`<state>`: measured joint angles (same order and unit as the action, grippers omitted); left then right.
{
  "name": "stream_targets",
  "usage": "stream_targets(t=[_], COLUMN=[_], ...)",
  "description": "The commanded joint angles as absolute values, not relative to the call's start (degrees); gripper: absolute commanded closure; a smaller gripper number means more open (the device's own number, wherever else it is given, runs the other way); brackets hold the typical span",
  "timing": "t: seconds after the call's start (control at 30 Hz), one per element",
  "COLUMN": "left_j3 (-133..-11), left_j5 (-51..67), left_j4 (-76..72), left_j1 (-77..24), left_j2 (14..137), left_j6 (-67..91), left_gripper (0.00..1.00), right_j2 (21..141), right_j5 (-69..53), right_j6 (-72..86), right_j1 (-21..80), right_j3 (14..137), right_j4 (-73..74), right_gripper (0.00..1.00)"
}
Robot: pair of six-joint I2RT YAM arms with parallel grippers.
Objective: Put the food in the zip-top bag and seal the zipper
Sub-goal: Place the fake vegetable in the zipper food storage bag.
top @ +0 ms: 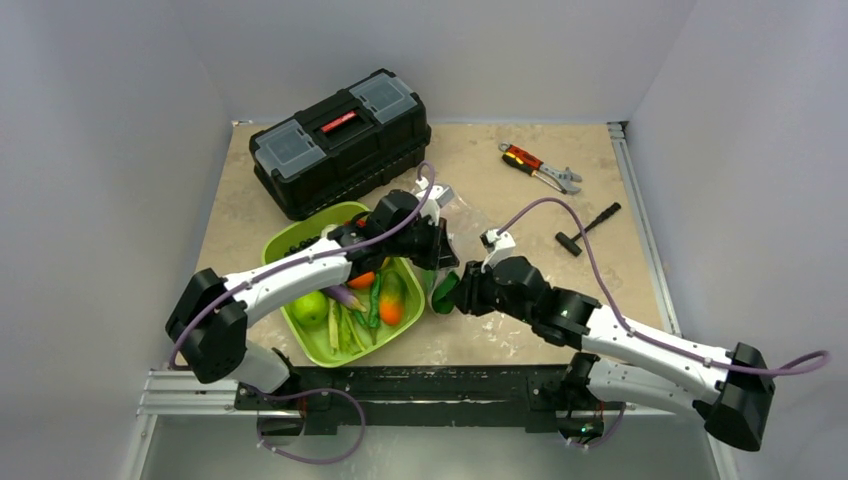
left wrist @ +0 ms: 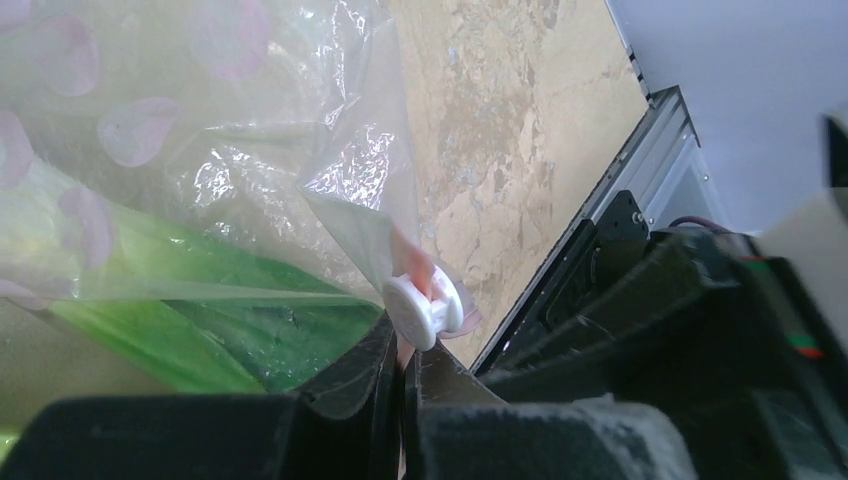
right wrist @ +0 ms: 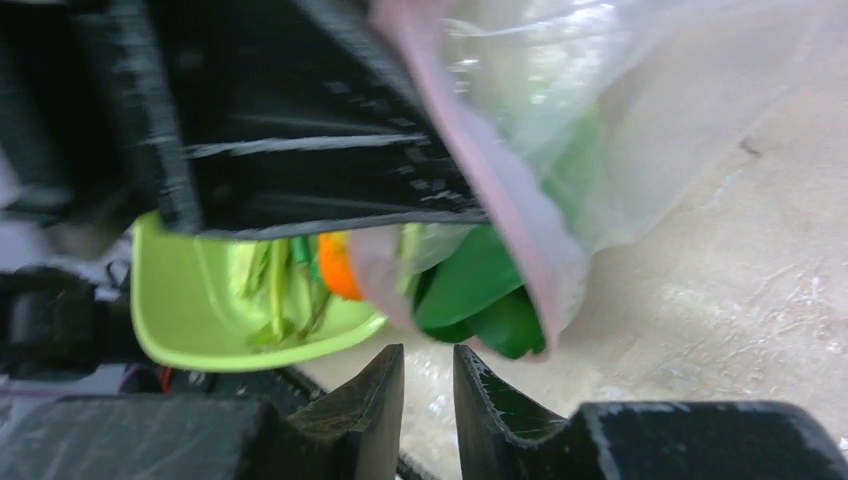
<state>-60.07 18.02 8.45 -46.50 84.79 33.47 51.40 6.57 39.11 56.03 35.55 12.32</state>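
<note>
Filling seems to be going on: left gripper [left wrist: 402, 360] is pinching the bag [left wrist: 260, 170] by its zipper [right wrist: 490, 180], bok choy [left wrist: 200, 330] sitting inside; right gripper [right wrist: 428, 355], fingers slightly apart and empty, is likely about to tuck in the leaves poking out of the mouth

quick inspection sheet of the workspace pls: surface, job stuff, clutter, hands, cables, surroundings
surface: tan mottled table, no spills seen
job's things: zip-top bag holds green leafy food, which pokes out of the mouth; zipper unsealed there, white slider at one end; other food in the lime tray
clutter: black toolbox, two hand tools, black tool
grippers: left hand shut on the bag's edge by the slider; right hand slightly open, empty
cables: purple cable along each arm, no snag seen
surroundings: plain grey walls, metal rail
</note>
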Motion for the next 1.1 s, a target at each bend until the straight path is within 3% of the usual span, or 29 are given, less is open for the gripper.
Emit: stream_targets(t=[0.0,0.2,0.6,0.8,1.07], left_j3=[-60.03,-60.07,-60.8,-61.0,-61.47], left_j5=[19.38,20.21,21.76,22.78,24.63], left_j4=[4.96,4.57,4.63,4.6,4.13], left_j1=[-46.28,-46.25,-45.82,-45.34,-45.27], left_j2=[81.45,79.96,79.92,79.3,80.09], left_j6=[33.86,33.91,34.26,34.23,34.5], left_gripper=[1.0,1.0,1.0,1.0,1.0], right_j2=[53.85,55.0,54.9,56.21,65.49], right_j5=[16.86,21.13,28.77,26.66,21.77], right_j6=[44.32,43.63,38.45,37.75,31.67], right_j1=[56.07,55.98,55.77,54.06,54.05], right_j3=[34.1,32.1,37.1,33.38,29.38], right_j4=[1.62,-5.32,3.87,-3.44,-17.88], right_gripper=[0.76,0.75,0.62,0.6,0.33])
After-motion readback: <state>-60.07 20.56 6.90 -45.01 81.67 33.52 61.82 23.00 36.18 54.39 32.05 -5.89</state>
